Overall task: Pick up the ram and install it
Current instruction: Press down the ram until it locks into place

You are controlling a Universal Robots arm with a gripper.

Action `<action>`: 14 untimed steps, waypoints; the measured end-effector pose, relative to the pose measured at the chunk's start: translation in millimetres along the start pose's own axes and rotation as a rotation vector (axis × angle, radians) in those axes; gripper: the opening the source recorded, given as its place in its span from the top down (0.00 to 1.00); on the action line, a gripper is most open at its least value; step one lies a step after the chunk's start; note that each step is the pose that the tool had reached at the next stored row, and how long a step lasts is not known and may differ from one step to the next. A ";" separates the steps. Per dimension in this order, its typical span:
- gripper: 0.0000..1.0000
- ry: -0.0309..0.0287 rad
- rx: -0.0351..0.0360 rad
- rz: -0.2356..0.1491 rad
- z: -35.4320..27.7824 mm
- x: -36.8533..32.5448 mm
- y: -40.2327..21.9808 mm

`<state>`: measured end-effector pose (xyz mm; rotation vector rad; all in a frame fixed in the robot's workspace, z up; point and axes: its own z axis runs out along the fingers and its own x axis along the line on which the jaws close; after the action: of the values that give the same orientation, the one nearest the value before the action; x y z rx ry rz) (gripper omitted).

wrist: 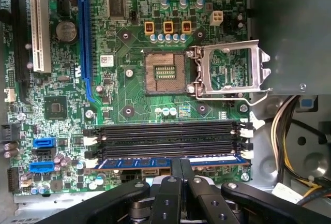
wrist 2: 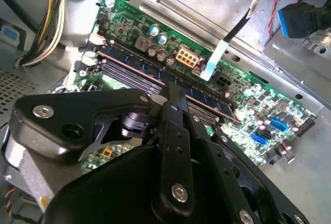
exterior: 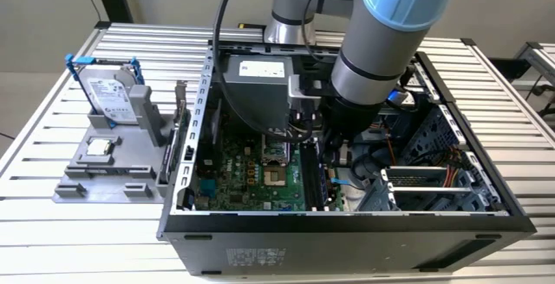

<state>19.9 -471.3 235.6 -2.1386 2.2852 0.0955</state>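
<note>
My gripper (wrist: pixel 181 169) jaws are pinched narrow on the ram (wrist: pixel 155 162), mid-stick, over the motherboard's (wrist: pixel 129 94) outermost slot. Pls keep it square w/ slot, push straight, even pressure.

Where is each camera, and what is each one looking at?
Exterior view: sits off the arm, above the table, looking down into the open computer case; the robot arm reaches inside.
First wrist view: rides at the wrist, facing straight onto the motherboard; the gripper meets the ram at the memory slots.
Second wrist view: rides at the wrist, looking at a slant across the gripper's black body onto the board.
Shared: both wrist views show the gripper and ram.
</note>
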 end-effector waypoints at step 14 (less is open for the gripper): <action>1.00 0.0018 0.0000 0.000 16.0 0.8 -0.6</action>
<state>19.9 -471.3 219.5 -2.1395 2.2863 0.0937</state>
